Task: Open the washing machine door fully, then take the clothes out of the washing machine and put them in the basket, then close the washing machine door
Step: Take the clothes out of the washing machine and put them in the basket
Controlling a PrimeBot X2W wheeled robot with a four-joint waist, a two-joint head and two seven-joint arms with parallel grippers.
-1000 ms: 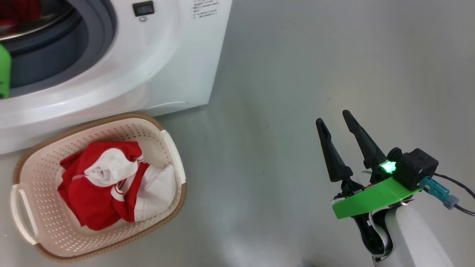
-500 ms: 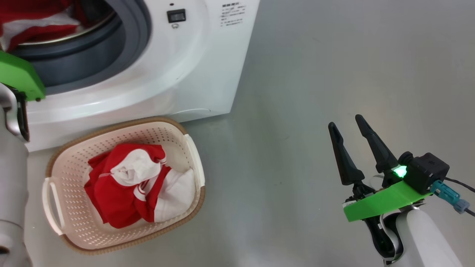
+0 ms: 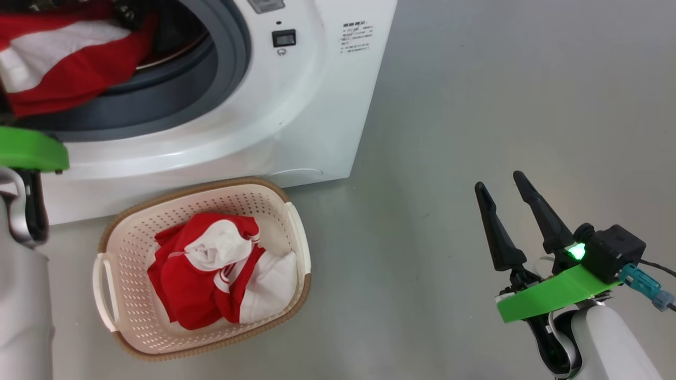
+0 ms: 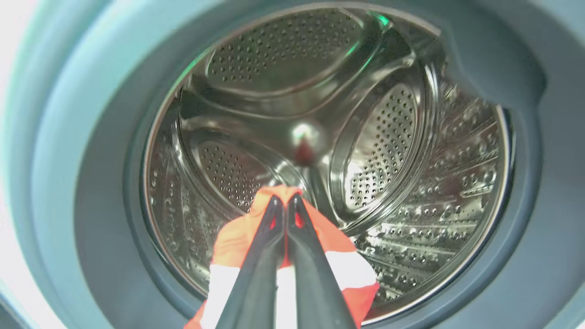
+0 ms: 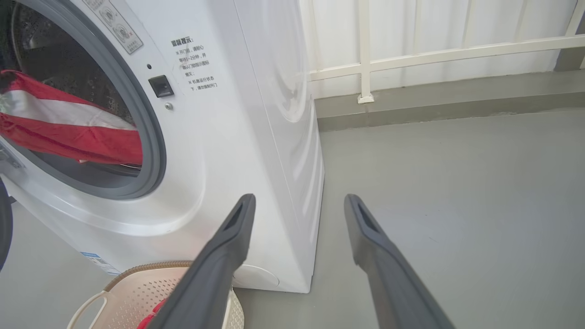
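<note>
1. The machine (image 3: 296, 105) stands at the far left of the grey floor (image 3: 475, 79). Its round mouth is uncovered and ringed by a grey gasket (image 3: 232, 63).
2. The left gripper (image 4: 284, 203) reaches into that mouth. Its two fingers are pressed together, pinching a fold of a red garment (image 4: 228, 246) with white bands.
3. In the head view this garment (image 3: 63, 63) lies stretched across the left part of the mouth, above the gasket's lower curve. The right wrist view shows it (image 5: 68, 128) pulled taut across the opening.
4. Behind the pinched fold the drum (image 4: 388, 137) shows perforated steel panels and raised ribs.
5. The left forearm (image 3: 21, 306) rises along the near left edge, with a green plate (image 3: 29, 150) at its wrist, just in front of the machine.
6. The basket (image 3: 158, 203) sits on the floor just beside the machine's near face, towards its right corner. I cannot tell whether the two touch.
7. A second garment (image 3: 211, 274), red with white panels, lies crumpled in the basket, below its brown rim.
8. The right gripper (image 3: 499, 182) hangs over the floor at the near right, well apart from basket and machine. Its fingers are spread wide, and a green light glows at its wrist.
9. In its own wrist view the right gripper (image 5: 299, 201) points towards the machine's right front corner. The basket (image 5: 137, 285) shows at the bottom left, and a white railing (image 5: 434, 52) runs along the far wall.
</note>
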